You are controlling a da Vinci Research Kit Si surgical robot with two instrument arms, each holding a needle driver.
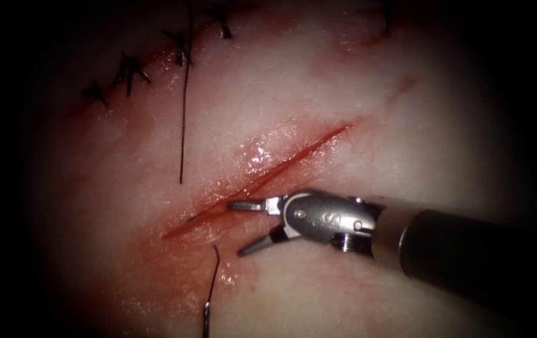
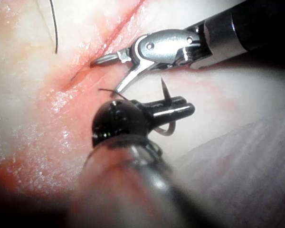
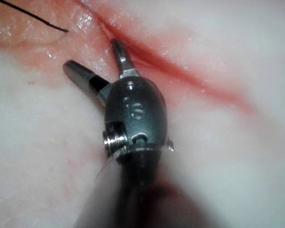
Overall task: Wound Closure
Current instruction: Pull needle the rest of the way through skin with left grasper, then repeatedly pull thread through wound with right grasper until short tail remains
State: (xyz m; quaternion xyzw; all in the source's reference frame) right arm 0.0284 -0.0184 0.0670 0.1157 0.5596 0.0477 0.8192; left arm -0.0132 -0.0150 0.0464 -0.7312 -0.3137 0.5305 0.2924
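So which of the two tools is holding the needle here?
The left gripper, shut on the needle mid-curve, clear of the tissue. The right gripper is open, holding nothing, beside the cut.

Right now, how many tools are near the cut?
2. Silver right tool, open and empty, at the red cut; dark left tool beside it, gripping the curved steel needle mid-curve, clear of tissue.

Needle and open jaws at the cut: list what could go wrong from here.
1. The right tool has its jaws open and empty, one jaw lying against the cut; it might scrape or catch the edge of the tissue.
2. The left tool holds the needle near mid-curve, clear of the tissue, its point close to the right tool; they could knock together.
3. The loose thread draped left of the cut could snag.
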